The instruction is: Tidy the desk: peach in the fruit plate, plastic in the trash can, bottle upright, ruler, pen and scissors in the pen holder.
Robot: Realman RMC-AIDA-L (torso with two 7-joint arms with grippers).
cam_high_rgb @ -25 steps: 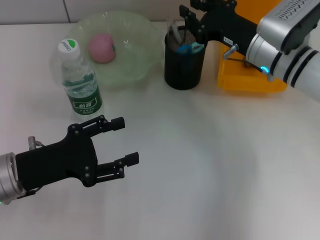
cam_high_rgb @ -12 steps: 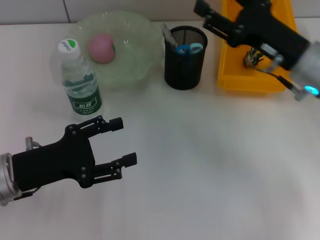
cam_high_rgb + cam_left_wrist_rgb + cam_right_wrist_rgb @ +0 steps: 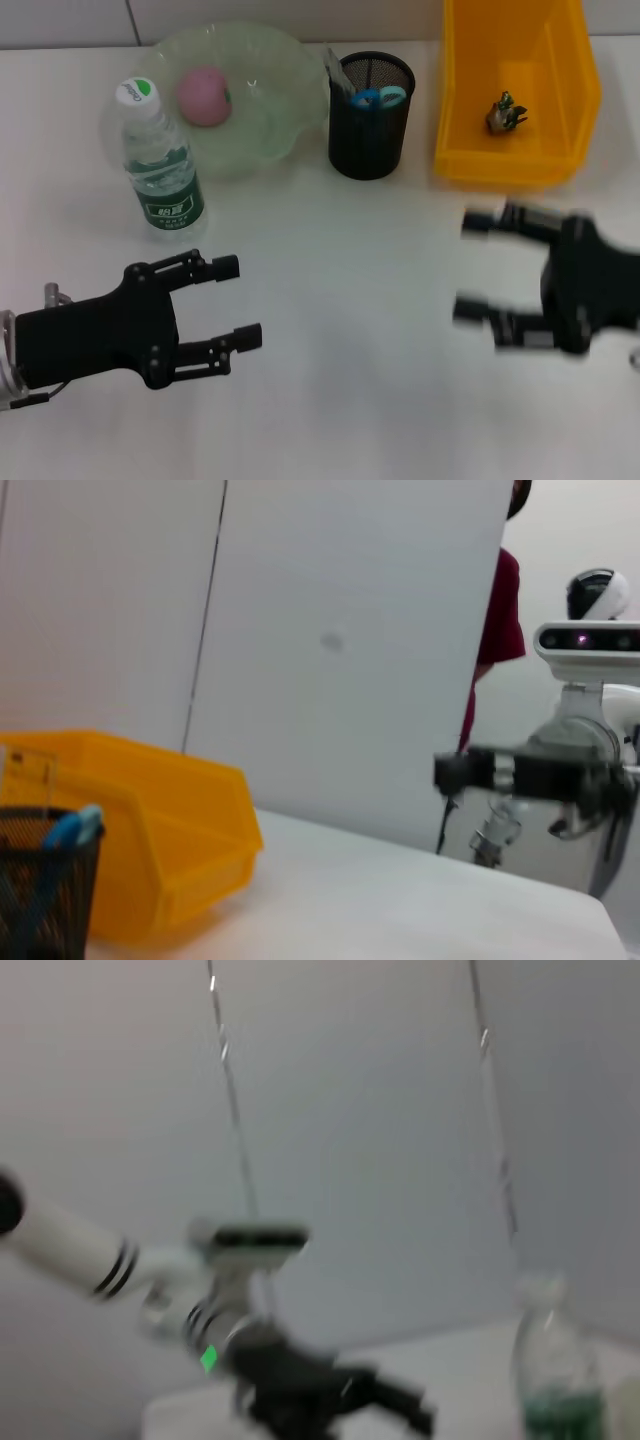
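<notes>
The pink peach (image 3: 203, 96) lies in the pale green fruit plate (image 3: 270, 120) at the back left. A clear bottle (image 3: 160, 168) with a green label stands upright in front of the plate. The black mesh pen holder (image 3: 371, 122) holds blue-handled scissors (image 3: 378, 97) and a grey ruler (image 3: 336, 72); no pen can be made out. Crumpled plastic (image 3: 505, 112) lies inside the yellow trash can (image 3: 515, 160). My left gripper (image 3: 233, 301) is open above the front left of the desk. My right gripper (image 3: 468, 267) is open over the desk's right side, holding nothing.
The desk is white, with bare surface between the two grippers and along the front. The left wrist view shows the yellow bin (image 3: 150, 825), the pen holder's rim (image 3: 45, 825) and the other arm's gripper (image 3: 500, 775) farther off.
My right gripper has swung from above the pen holder, past the yellow bin, down to the desk's right front. The left gripper drifted slightly toward the front.
</notes>
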